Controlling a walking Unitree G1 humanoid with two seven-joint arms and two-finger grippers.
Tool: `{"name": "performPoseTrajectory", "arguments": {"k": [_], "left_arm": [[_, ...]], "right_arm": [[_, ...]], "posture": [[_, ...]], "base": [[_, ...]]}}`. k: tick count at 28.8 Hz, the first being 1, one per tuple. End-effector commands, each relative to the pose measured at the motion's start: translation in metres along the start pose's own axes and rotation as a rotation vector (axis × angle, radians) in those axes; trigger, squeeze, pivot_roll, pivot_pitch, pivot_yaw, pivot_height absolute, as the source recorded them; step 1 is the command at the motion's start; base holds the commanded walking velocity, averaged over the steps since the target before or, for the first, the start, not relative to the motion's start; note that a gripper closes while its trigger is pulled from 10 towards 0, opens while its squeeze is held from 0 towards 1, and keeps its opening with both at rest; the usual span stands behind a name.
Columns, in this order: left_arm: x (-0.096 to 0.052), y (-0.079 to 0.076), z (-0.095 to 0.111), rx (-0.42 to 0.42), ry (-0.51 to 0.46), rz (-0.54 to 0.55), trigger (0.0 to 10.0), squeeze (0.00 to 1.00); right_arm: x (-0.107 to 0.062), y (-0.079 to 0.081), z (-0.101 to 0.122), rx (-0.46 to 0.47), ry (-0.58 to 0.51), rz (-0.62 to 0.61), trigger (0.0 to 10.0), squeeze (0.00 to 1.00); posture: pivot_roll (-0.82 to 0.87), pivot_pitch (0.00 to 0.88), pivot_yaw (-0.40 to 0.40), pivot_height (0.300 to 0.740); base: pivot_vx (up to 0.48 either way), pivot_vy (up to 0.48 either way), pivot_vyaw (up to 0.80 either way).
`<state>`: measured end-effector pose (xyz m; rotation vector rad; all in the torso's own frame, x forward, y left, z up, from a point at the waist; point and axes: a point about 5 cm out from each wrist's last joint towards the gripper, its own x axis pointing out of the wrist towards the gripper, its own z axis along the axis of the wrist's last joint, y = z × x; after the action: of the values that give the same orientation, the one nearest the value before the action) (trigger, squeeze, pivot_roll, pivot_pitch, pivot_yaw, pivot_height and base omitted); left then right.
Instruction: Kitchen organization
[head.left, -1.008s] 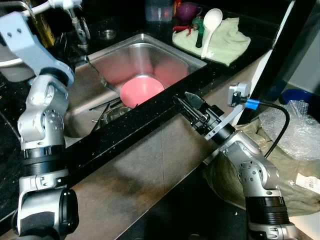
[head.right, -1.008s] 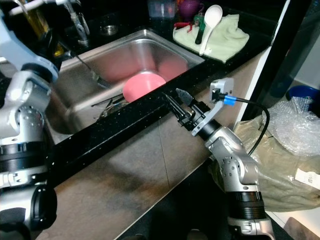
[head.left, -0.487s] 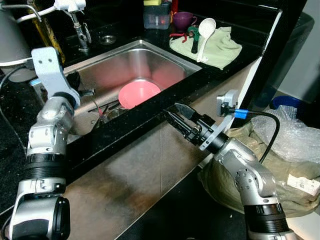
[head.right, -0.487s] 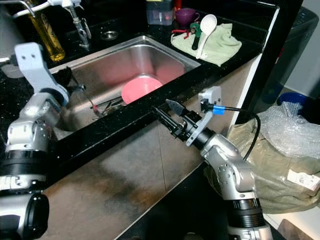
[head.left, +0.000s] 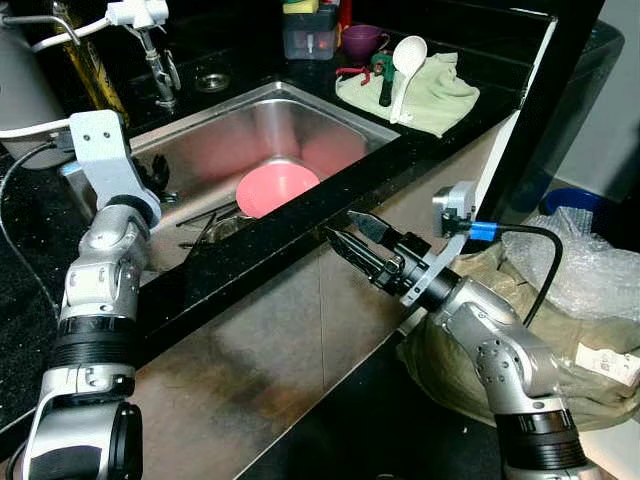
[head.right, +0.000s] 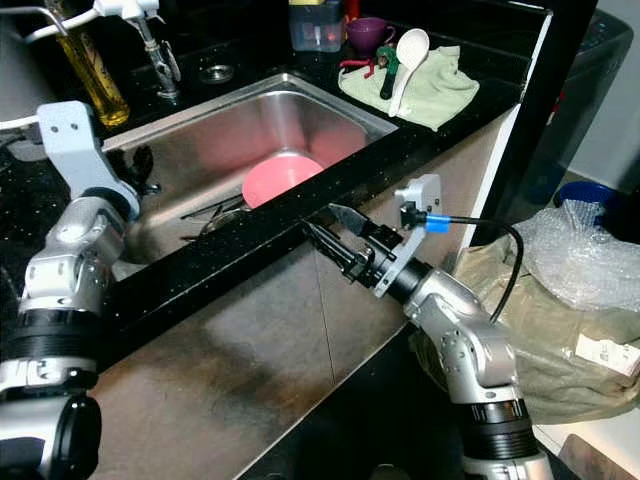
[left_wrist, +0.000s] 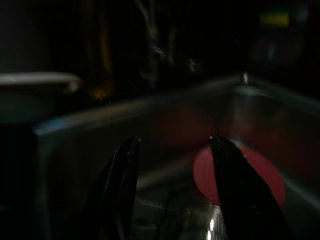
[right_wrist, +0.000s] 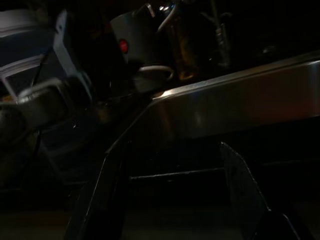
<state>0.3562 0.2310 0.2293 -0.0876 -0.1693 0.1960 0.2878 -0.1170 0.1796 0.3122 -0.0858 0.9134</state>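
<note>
Two arms were at the black counter (head.left: 250, 255) in the left eye view. The left gripper (head.left: 152, 180) was at the left edge of the sink (head.left: 345, 120). The right gripper (head.left: 352, 236) was spread, in front of the counter's near edge, and it held nothing. A pink bowl (head.left: 276, 186) lay in the sink, with dark utensils (head.left: 205, 222) to its left. Far right, a white spoon (head.left: 402, 62) lay on a green cloth (head.left: 430, 95).

In the right eye view, an oil bottle (head.right: 88, 62) stood far left, near the tap (head.right: 150, 40).

In the left wrist view, the left fingers (left_wrist: 230, 185) were apart above the sink, with the bowl behind them.

In the right wrist view, the fingers (right_wrist: 240, 190) were spread below the counter's edge.
</note>
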Motion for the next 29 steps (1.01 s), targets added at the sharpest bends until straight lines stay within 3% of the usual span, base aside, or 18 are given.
{"name": "performPoseTrajectory", "arguments": {"k": [1,8,12,16,29], "left_arm": [[-0.006,0.003,0.001,-0.004,-0.028,0.031,10.0,0.00],[-0.029,-0.017,0.007,-0.016,-0.094,-0.015,10.0,0.00],[-0.046,-0.039,0.010,0.006,-0.122,-0.064,10.0,0.00],[-0.057,-0.050,0.009,0.032,-0.122,-0.091,10.0,0.00],[-0.070,-0.050,-0.001,0.056,-0.070,-0.084,10.0,0.00]], "right_arm": [[0.001,0.005,-0.001,-0.007,0.011,0.026,10.0,0.00],[0.002,0.006,-0.007,-0.007,0.032,0.030,10.0,0.00],[0.004,0.006,-0.008,-0.002,0.034,0.034,10.0,0.00],[0.006,0.005,-0.009,-0.001,0.034,0.030,10.0,0.00],[0.005,-0.003,-0.011,-0.011,0.031,-0.025,10.0,0.00]], "posture": [[-0.05,0.038,0.043,0.740],[-0.04,0.040,0.037,0.740],[-0.03,0.040,0.034,0.740],[-0.03,0.039,0.029,0.740],[-0.03,0.032,0.029,0.740]], "base": [[0.000,0.000,0.00],[0.000,0.000,0.00],[0.000,0.000,0.00],[0.000,0.000,0.00],[-0.232,0.000,0.00]]}}
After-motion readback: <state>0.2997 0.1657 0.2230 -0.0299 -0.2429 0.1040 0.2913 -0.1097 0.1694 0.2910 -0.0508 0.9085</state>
